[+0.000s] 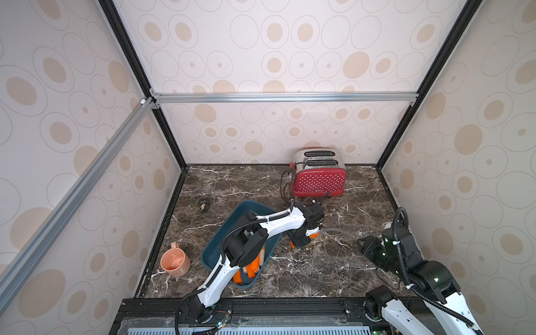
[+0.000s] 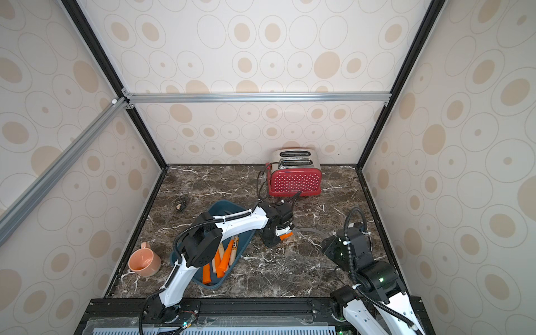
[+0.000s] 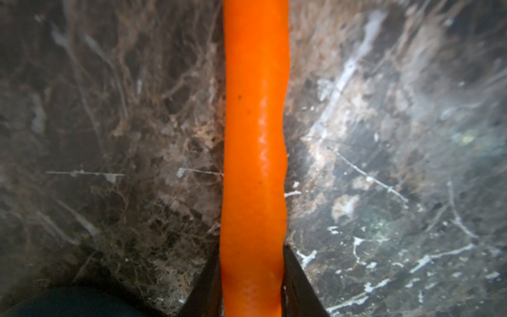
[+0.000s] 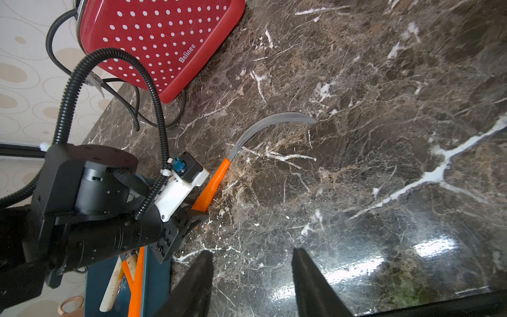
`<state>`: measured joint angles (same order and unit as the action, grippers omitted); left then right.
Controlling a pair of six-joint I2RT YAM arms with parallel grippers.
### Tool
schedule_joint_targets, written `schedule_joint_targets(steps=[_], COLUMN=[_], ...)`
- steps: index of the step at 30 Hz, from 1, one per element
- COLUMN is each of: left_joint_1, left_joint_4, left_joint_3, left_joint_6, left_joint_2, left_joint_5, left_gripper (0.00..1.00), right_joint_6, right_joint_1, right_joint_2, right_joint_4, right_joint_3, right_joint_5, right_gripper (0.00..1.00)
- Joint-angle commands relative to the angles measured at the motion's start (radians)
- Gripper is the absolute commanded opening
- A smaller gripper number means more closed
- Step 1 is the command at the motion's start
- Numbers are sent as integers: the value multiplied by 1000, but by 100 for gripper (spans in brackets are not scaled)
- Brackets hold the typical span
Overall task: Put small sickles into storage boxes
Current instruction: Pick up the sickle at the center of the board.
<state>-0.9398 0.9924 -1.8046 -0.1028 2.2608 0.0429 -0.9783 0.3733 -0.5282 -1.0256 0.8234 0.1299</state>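
One small sickle (image 4: 216, 178) with an orange handle and a curved grey blade (image 1: 339, 232) lies on the marble tabletop, just right of the dark teal storage box (image 1: 249, 207). My left gripper (image 3: 251, 274) is shut on its orange handle (image 3: 255, 137), one black finger on each side; in both top views it points down at the handle (image 2: 285, 236). Several more sickles (image 2: 223, 258), with orange or pale wood handles, lie inside the box (image 2: 223, 208). My right gripper (image 4: 251, 255) hovers open over bare marble to the right, nothing between its fingers (image 1: 364, 242).
A red polka-dot toaster (image 1: 319, 177) with a black cord stands at the back. A peach mug (image 1: 175, 262) sits left of the box, and a small dark object (image 1: 204, 204) lies behind it. Patterned walls close in three sides.
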Motion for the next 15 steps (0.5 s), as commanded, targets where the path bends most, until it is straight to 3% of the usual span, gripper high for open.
schedule_joint_targets(steps=[1, 4, 15], left_joint_1=[0, 0, 6], left_joint_4=[19, 48, 255], left_joint_3=[-3, -36, -263], left_joint_6=[-11, -15, -50], left_joint_2=[72, 65, 67], left_joint_5=[-29, 4, 241], left_gripper=[21, 11, 11], right_joint_6=[-3, -1, 7], right_joint_1=[-4, -5, -6], right_joint_2=[2, 0, -1], right_joint_4=[-21, -21, -39], right_joint_3=[1, 5, 46], right_joint_5=[22, 22, 34], right_gripper=[50, 50, 50])
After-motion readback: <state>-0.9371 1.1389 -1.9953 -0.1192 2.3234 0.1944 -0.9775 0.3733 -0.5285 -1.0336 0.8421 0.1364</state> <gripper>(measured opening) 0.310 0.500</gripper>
